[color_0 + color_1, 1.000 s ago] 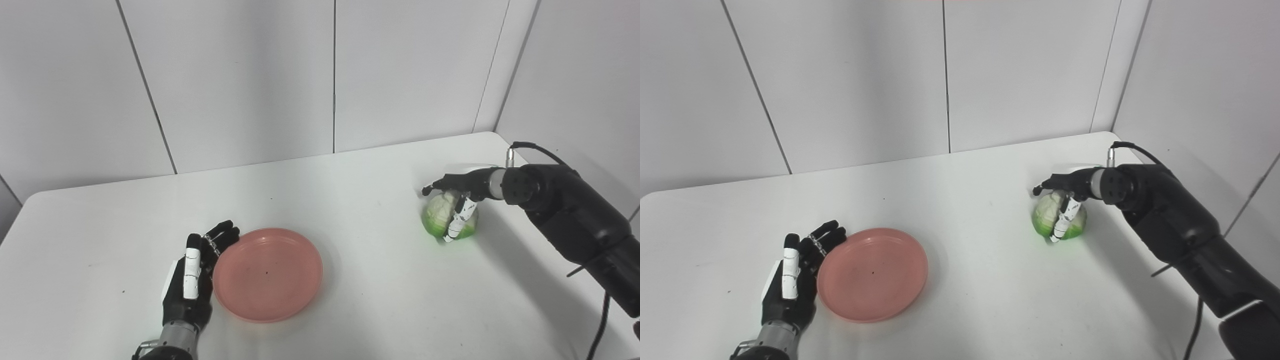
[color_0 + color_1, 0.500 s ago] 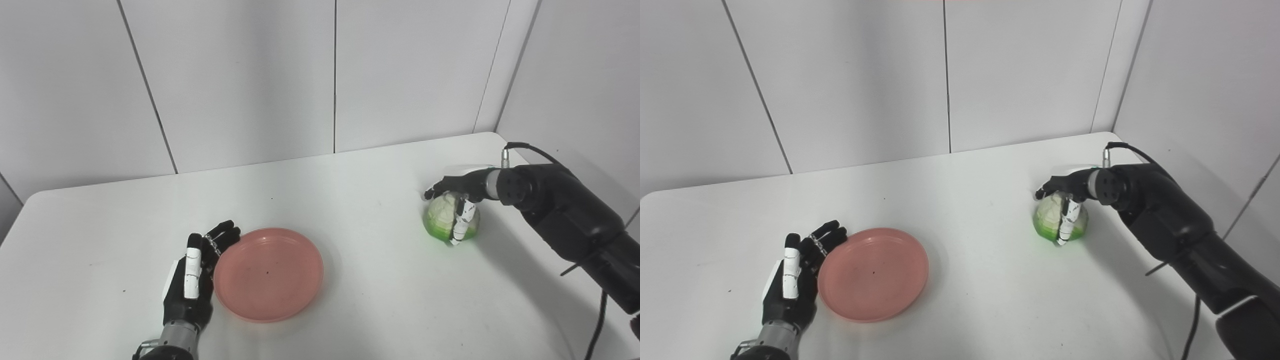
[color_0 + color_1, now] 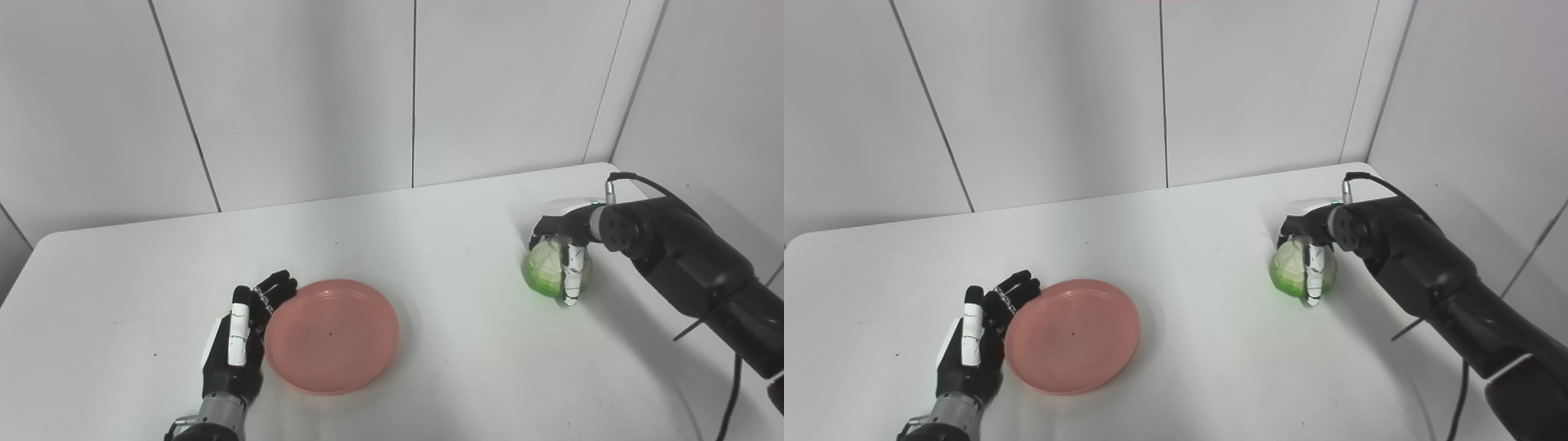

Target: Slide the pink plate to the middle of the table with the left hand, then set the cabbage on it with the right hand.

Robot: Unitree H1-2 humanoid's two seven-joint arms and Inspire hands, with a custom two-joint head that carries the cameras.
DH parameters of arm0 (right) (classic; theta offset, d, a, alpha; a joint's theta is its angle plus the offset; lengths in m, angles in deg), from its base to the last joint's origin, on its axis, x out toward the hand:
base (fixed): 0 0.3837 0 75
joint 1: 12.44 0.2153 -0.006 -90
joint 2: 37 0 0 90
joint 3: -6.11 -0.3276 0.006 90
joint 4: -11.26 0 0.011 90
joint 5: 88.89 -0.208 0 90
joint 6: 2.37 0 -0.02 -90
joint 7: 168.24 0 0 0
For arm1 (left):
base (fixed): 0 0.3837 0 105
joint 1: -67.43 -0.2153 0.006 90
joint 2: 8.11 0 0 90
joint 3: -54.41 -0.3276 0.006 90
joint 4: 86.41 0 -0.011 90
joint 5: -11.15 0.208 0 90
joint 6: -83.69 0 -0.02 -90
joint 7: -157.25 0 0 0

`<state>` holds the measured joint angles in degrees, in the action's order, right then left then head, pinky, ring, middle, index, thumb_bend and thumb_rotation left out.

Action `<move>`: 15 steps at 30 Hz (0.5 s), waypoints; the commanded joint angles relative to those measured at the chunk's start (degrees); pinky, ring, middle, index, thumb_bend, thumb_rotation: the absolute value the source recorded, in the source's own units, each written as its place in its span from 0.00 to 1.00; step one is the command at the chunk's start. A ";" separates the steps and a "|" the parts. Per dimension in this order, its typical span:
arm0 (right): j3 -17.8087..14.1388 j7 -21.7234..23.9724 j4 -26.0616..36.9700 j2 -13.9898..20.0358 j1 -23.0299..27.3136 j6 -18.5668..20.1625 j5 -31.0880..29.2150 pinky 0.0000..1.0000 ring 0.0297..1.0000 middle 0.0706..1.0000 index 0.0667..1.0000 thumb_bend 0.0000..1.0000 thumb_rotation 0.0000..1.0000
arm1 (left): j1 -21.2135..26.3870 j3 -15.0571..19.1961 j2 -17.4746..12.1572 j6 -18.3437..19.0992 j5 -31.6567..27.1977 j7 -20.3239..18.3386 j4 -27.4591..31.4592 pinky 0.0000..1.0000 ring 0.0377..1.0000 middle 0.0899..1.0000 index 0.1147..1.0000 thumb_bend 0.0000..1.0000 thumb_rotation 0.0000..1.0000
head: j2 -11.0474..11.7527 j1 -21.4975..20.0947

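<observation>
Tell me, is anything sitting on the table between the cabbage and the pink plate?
No, nothing visible. The right hand is wrapped over the cabbage, and only bare white table lies between it and the pink plate. The left hand rests at the plate's far side, off that path.

Left hand (image 3: 236,349) flat; right hand (image 3: 566,245) curled.

Black arms, black fingers (image 3: 278,288) with white segments, black cable (image 3: 637,179)

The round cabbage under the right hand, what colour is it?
Pale whitish-green on top, bright green lower down; the cabbage shows best in the left eye view.
</observation>
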<state>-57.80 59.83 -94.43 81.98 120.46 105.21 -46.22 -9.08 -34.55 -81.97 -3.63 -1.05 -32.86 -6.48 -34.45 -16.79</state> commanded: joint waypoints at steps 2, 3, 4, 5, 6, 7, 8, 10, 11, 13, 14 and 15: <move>-0.38 0.23 -1.72 0.64 -0.64 0.37 -0.29 0.30 0.35 0.45 0.49 0.61 0.00 | -0.14 -0.28 0.09 1.09 -0.36 -0.12 0.87 0.97 0.83 0.74 0.66 0.88 0.93 | 0.07 0.08; -0.55 -0.90 -1.85 0.50 -0.95 -0.06 -0.20 0.29 0.34 0.44 0.47 0.57 0.00 | -0.12 -0.30 0.08 1.10 -0.28 -0.08 0.85 0.97 0.83 0.74 0.66 0.88 0.93 | 0.07 0.08; -0.64 -1.66 -1.91 0.40 -1.15 -0.33 -0.16 0.28 0.34 0.44 0.47 0.55 0.00 | -0.11 -0.32 0.07 1.10 -0.21 -0.06 0.84 0.96 0.83 0.74 0.66 0.88 0.93 | 0.07 0.08; -0.93 -2.94 -1.69 0.35 -1.63 -0.87 -0.23 0.28 0.34 0.43 0.47 0.54 0.00 | -0.09 -0.34 0.05 1.05 -0.14 -0.06 0.83 0.95 0.82 0.74 0.66 0.88 0.93 | 0.07 0.08; -1.24 -4.10 -1.47 0.32 -2.09 -1.44 -0.37 0.27 0.33 0.43 0.47 0.53 0.00 | -0.07 -0.35 0.04 1.03 -0.10 -0.05 0.82 0.96 0.83 0.74 0.66 0.88 0.93 | 0.07 0.08; -1.44 -4.79 -1.32 0.33 -2.37 -1.80 -0.50 0.27 0.33 0.42 0.48 0.53 0.00 | -0.07 -0.35 0.04 1.03 -0.09 -0.04 0.82 0.96 0.83 0.74 0.66 0.88 0.93 | 0.07 0.08; -1.55 -5.48 -1.20 0.35 -2.64 -2.18 -0.54 0.27 0.32 0.42 0.48 0.53 0.00 | -0.05 -0.35 0.04 0.96 -0.06 -0.03 0.79 0.96 0.83 0.74 0.66 0.88 0.93 | 0.07 0.08; -1.72 -6.75 -1.14 0.36 -3.09 -2.96 -0.70 0.26 0.32 0.42 0.48 0.53 0.00 | -0.07 -0.37 0.01 0.82 0.10 0.05 0.79 0.95 0.82 0.74 0.65 0.88 0.93 | 0.05 0.18; -1.80 -7.46 -1.08 0.37 -3.35 -3.35 -0.78 0.26 0.32 0.41 0.49 0.53 0.00 | -0.09 -0.38 -0.02 0.81 0.11 0.04 0.83 0.95 0.82 0.74 0.65 0.88 0.93 | 0.05 0.18; -1.93 -8.45 -0.97 0.35 -3.73 -3.65 -0.84 0.26 0.32 0.41 0.49 0.53 0.00 | -0.09 -0.37 -0.05 0.83 0.07 0.02 0.79 0.95 0.82 0.74 0.65 0.88 0.93 | 0.05 0.18; -1.93 -8.76 -0.79 0.38 -3.87 -3.69 -0.81 0.26 0.32 0.41 0.49 0.52 0.00 | -0.09 -0.34 -0.07 0.87 0.02 0.02 0.80 0.95 0.82 0.74 0.65 0.88 0.93 | -0.06 0.19; -1.93 -9.01 -0.60 0.43 -4.00 -3.73 -0.80 0.26 0.32 0.41 0.49 0.52 0.00 | -0.09 -0.29 -0.06 0.92 -0.09 -0.02 0.79 0.95 0.82 0.74 0.65 0.88 0.93 | -0.06 0.19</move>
<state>-60.11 51.10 -94.95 82.02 117.63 102.97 -47.61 -9.09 -34.55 -82.01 -3.40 -1.03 -32.82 -6.42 -34.54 -16.61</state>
